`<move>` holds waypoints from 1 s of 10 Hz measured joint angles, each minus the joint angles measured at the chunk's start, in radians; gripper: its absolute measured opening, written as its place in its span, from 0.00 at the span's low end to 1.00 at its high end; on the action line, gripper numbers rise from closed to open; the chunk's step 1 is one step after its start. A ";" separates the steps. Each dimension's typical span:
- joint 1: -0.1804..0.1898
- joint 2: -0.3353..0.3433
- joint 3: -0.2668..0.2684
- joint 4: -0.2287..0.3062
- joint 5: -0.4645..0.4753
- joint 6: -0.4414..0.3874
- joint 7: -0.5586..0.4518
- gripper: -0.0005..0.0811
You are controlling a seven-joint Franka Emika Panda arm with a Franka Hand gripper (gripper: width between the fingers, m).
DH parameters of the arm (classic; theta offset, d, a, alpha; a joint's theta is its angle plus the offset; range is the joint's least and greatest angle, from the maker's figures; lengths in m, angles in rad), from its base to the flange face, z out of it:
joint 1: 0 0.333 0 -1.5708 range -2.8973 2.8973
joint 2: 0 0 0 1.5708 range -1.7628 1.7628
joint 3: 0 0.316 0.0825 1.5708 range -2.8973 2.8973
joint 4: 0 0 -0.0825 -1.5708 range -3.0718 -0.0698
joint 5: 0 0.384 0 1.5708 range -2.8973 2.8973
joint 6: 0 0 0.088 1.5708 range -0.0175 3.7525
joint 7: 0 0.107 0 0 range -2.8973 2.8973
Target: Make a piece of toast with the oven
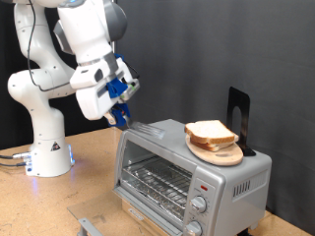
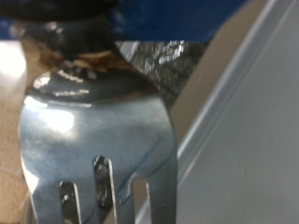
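Blue-fingered gripper (image 1: 122,106) pinching silver metal spatula (image 1: 148,129) above boxy silver toaster oven (image 1: 187,177); two stacked pale bread slices (image 1: 209,132) on round wooden board (image 1: 219,153) atop oven.

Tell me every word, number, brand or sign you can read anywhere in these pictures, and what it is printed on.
None can be read as text.
Robot base: a small triangle sign, too small to read.
Oven: marks around its two knobs, too small and blurred to read.
Metal spatula in the gripper: a stamped mark near the handle, too blurred to read.
Pieces of toast and wooden board: no text.
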 joint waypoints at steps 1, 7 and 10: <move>0.006 0.020 0.007 0.013 0.016 0.015 0.000 0.54; 0.019 0.110 0.050 0.077 0.050 0.038 0.025 0.54; 0.030 0.113 0.055 0.085 0.076 0.015 0.001 0.54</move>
